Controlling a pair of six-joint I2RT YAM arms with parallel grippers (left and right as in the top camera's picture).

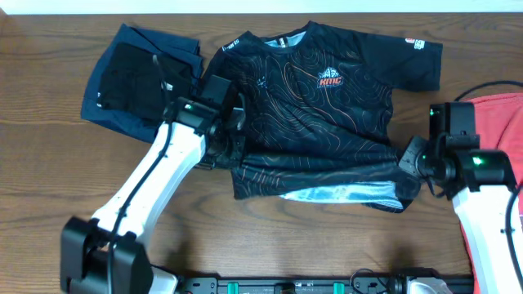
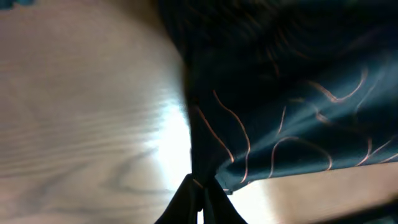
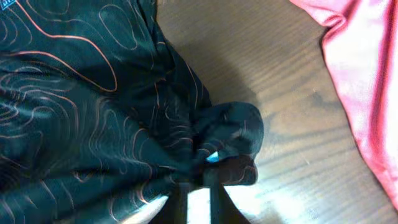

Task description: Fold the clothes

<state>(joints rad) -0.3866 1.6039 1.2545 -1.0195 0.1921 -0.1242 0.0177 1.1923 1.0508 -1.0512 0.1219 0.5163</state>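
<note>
Our left tool [image 2: 200, 198] is clamped on the hem of the jersey [image 1: 327, 114]; whether the right tool [image 3: 199, 186] holds the bunched corner we cannot tell, so we should carry both corners evenly, keeping the hem taut between the tools.

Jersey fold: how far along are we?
Done: navy garments lie folded, top left. In hand: left gripper pinches the jersey at its bottom hem, right gripper at the other corner, grip unclear; hem partly turned up. Left: sleeves spread flat, red T-shirt lies at the right edge.
</note>
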